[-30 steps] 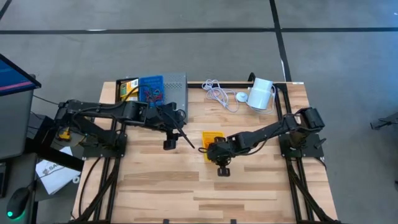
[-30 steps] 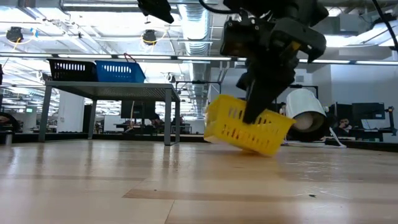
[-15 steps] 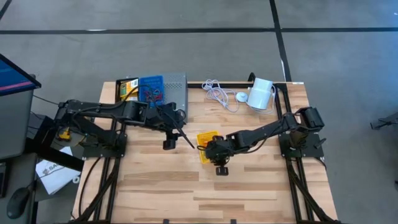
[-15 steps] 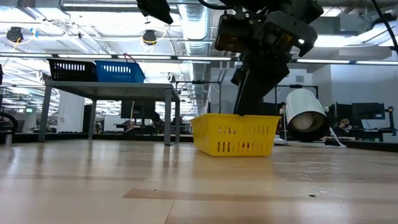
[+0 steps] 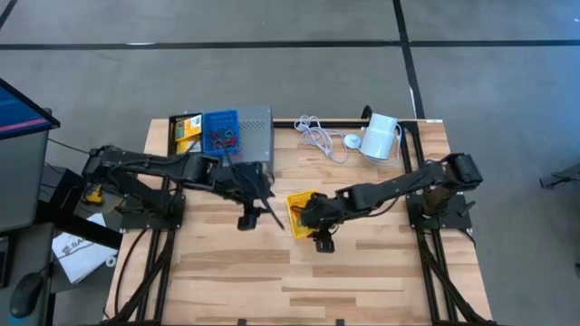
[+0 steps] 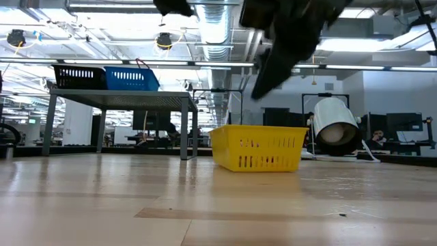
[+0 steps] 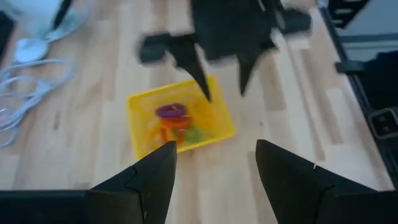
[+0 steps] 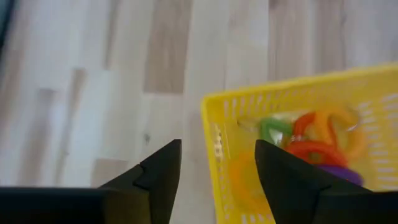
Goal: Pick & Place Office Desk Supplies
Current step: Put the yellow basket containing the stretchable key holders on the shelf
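Observation:
A yellow bin (image 5: 295, 210) stands level on its base near the middle of the table. It also shows in the low view (image 6: 258, 147). It holds purple, red, orange and green loops (image 7: 174, 119). My right gripper (image 5: 310, 214) hangs open just above the bin's rim, clear of it in the low view (image 6: 280, 41); its own view (image 8: 217, 146) looks down on one bin corner. My left gripper (image 5: 272, 212) is open and empty, just left of the bin and aimed at it (image 7: 216, 144). A blue bin (image 5: 220, 129) and a black bin (image 5: 186, 131) holding yellow packets sit at the far left.
The blue and black bins stand on a grey stand (image 5: 258, 131) at the far left edge. A coiled white cable (image 5: 317, 138) and a white cylinder device (image 5: 381, 136) lie at the far right. Bare wood lies toward the near edge.
My right gripper held the yellow bin tilted above the table, carried it a little toward the left edge and set it down level. It has let go and risen clear of the rim. My left gripper has come a little nearer the bin.

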